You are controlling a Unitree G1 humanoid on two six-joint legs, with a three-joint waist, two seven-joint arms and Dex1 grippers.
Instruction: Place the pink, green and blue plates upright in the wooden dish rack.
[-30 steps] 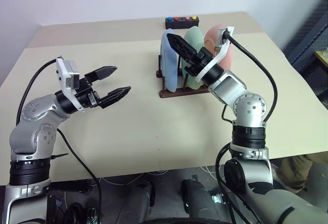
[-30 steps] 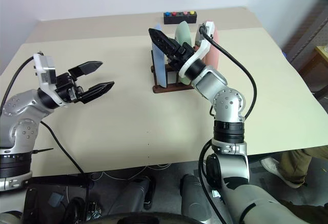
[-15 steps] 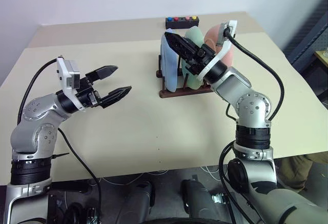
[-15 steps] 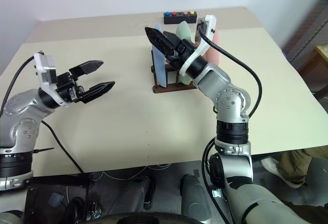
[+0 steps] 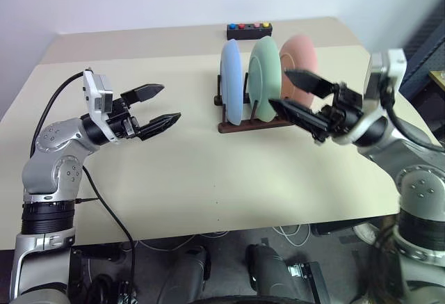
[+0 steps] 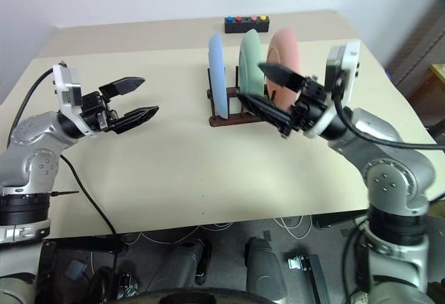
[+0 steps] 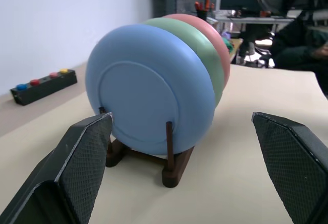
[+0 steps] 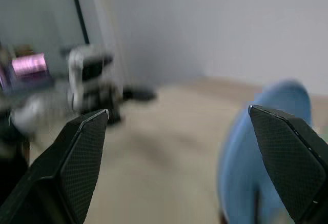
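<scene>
The right hand has been drawn back from the rack and rolled since the earlier frame; it was up against the plates before and is now held clear of them, toward the right edge of the surface. The left hand has stayed where it was.

The beige surface is seen with wide open room across its middle and near edge. The wooden dish rack stands toward the far edge, a little right of centre, its dark pegs rising from the base bars. All three plates are seated upright in it, face to face in a row: the blue plate nearest the left edge, the green plate in the middle, the pink plate nearest the right edge. Each is plain, round, shallow and matte.

The right hand is held roughly level, pointing toward the left edge, its two black fingers spread wide with nothing between them. The left hand is held over the left half of the surface, pointing toward the rack and well apart from it, its fingers likewise spread wide and empty.

A small black box with coloured buttons lies at the far edge behind the rack.
</scene>
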